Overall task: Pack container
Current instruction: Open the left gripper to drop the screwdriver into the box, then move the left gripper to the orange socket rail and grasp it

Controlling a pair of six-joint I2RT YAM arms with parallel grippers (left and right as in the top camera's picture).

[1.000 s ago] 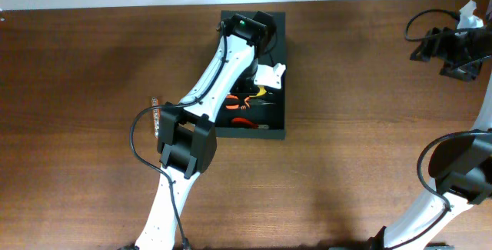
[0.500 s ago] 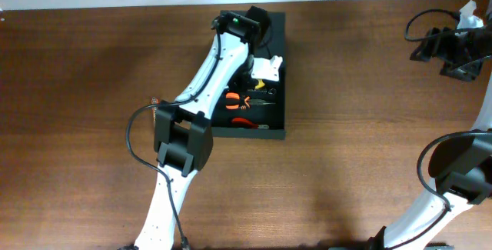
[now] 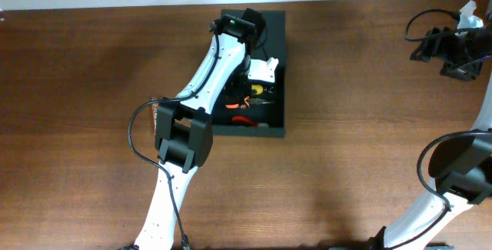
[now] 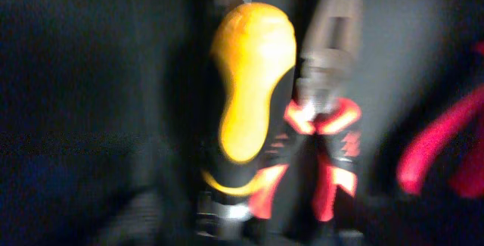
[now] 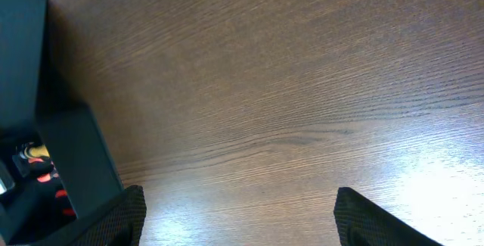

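The container [image 3: 278, 119], a black low-walled box, lies at the table's upper middle with hand tools inside. My left gripper [image 3: 264, 71] reaches down into it. A yellow-handled screwdriver [image 4: 248, 87] lies in the box beside red-and-black pliers [image 4: 327, 144], both blurred in the left wrist view. The left gripper [image 4: 242, 227] hangs open just above them, and nothing pinches the yellow handle. The yellow handle [image 3: 255, 90] and the orange pliers [image 3: 240, 108] also show from overhead. My right gripper [image 3: 455, 50] hovers open over bare wood at the far right [image 5: 242, 223], with nothing between its fingers.
One corner of the container [image 5: 76, 155] shows at the left of the right wrist view. The white piece of the right arm's wrist shows by the table's back right edge, close to the right arm's cable [image 3: 419, 23]. The left arm's elbow [image 3: 183, 138] hangs over the table left of the box.
The left gripper shifted a little inside the container and opened. The yellow-handled screwdriver now lies free among the tools. The right arm has not moved.
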